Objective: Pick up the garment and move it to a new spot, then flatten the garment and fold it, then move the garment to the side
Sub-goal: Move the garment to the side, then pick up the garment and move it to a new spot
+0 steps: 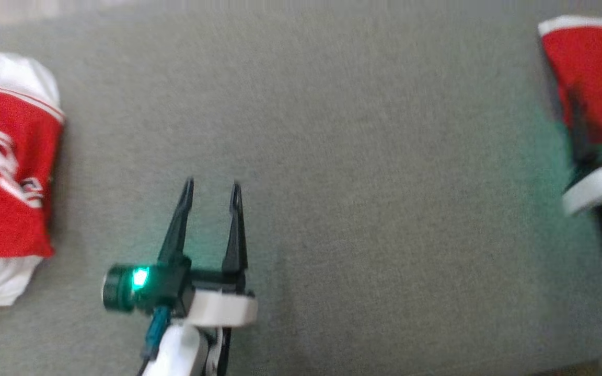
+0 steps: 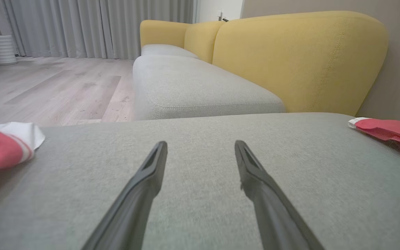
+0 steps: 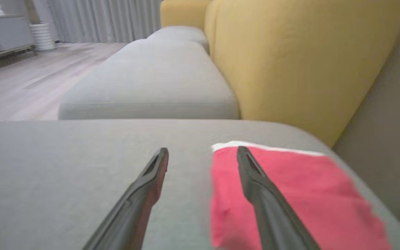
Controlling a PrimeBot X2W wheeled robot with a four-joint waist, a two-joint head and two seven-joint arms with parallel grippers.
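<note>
- Now the red-and-white jersey T-shirt [image 1: 8,177] lies bunched at nine o'clock.
- Left gripper [image 1: 212,187]: fingers apart, empty, at seven o'clock.
- Right gripper [image 3: 202,152]: fingers apart over the folded red garment [image 1: 588,78] at two o'clock.

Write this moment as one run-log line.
left hand: open, empty, over grey cushion | right hand: open, over folded red cloth | striped shirt: at left, not held

A broad grey woven-fabric seat cushion [image 1: 358,156] carries two pieces of clothing. A red jersey T-shirt with white sleeves and striped trim [image 1: 8,177] lies crumpled in a bunch at its left edge. A folded plain red garment with a thin white edge band [image 1: 593,78] lies flat at the far right corner, well apart from the T-shirt.
</note>
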